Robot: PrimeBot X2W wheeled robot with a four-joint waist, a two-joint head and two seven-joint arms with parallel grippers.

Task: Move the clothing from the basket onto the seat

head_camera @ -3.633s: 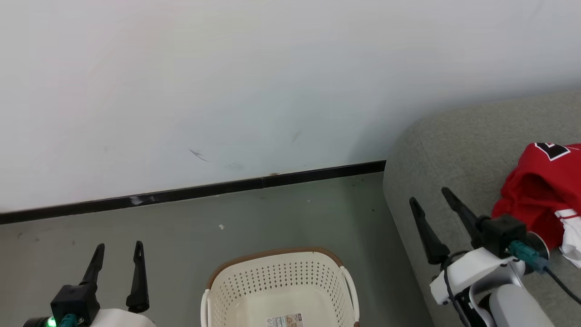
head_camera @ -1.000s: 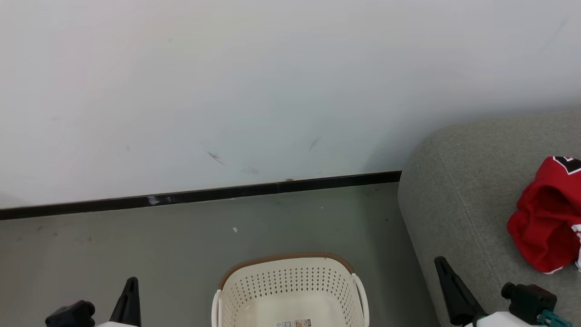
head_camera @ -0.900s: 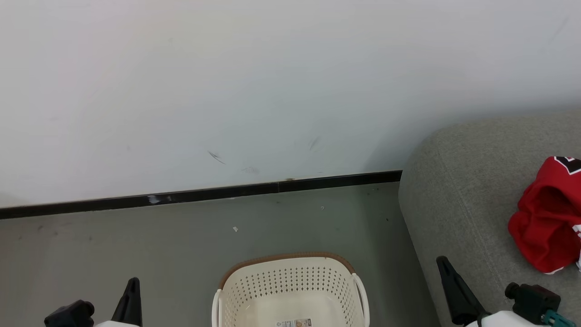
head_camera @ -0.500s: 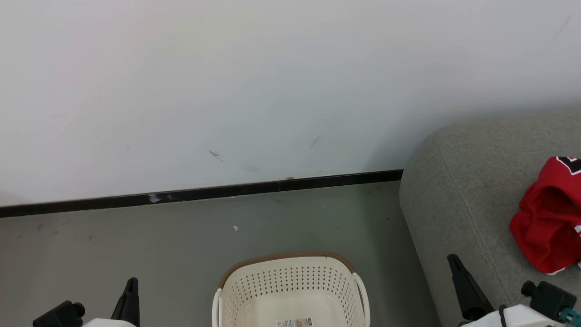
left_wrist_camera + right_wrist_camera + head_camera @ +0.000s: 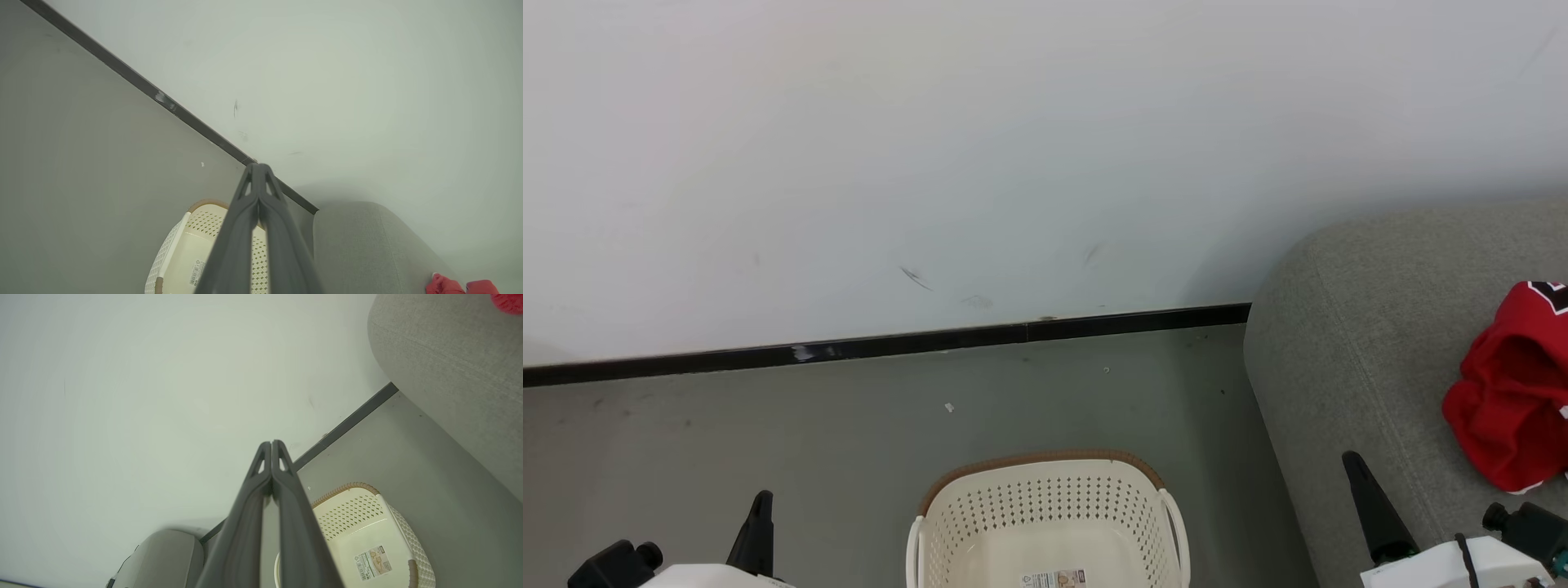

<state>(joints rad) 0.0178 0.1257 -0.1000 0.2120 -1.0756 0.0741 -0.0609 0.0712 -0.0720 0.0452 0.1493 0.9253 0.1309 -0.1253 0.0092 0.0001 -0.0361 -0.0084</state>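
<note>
Home living room, grey sofa point(image 5: 1372, 343), laundry basket point(image 5: 1045, 500), bare white wall point(image 5: 1013, 163)

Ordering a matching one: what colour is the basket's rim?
Brown rim on the cream-white basket; head view shows it best.

Crumpled red clothing point(image 5: 1507, 416) on grey seat point(image 5: 1364, 343), cream basket point(image 5: 1045, 510) on floor
</note>
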